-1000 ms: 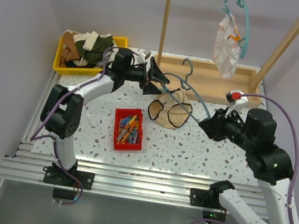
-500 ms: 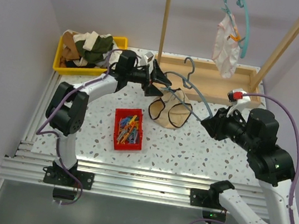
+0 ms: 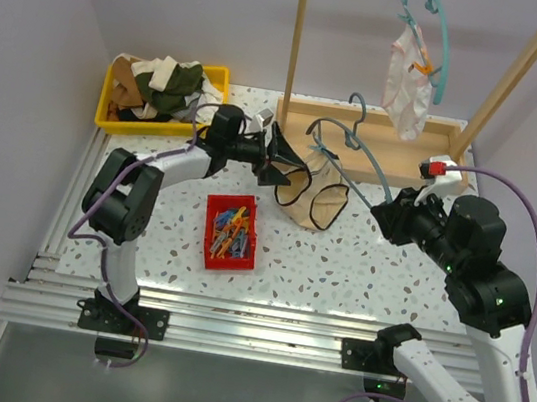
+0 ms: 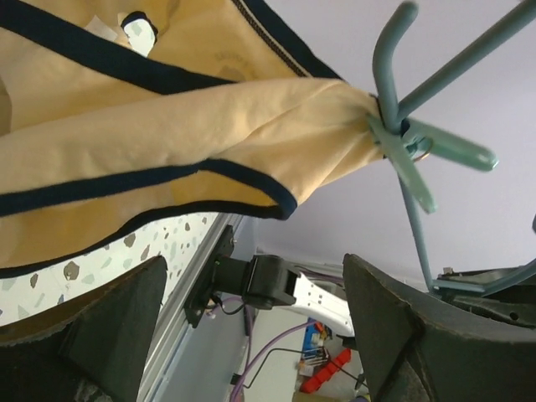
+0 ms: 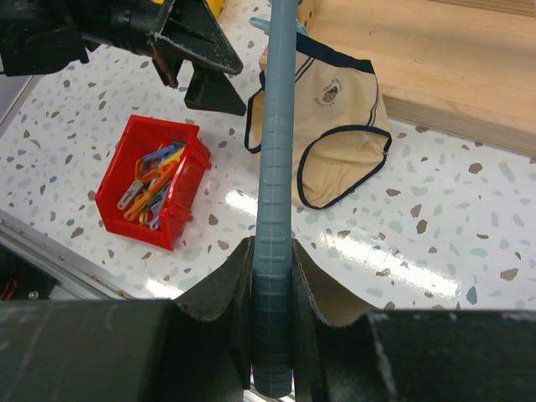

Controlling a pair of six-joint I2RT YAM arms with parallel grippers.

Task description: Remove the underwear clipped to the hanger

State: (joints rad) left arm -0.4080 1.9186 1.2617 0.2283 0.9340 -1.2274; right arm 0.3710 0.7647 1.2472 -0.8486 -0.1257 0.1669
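With right hand [image 5: 273,268] clamped on hanger [image 5: 276,126] and left hand [image 3: 281,163] wide open at 9 o'clock of beige underwear [image 3: 312,192] clipped to it mid-desk [image 3: 358,275], close squarely on teal clip [image 4: 435,144], keep hanger steady.

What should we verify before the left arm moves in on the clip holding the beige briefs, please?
1. Right gripper shut on the hanger: ok.
2. Left gripper open: ok.
3. Clip visible in the left wrist view: ok.
4. Clip inside the left gripper's opening: not ok, it sits above and to one side.
5. Beige briefs hanging free of the table: cannot tell.
6. White briefs away from both arms: ok.
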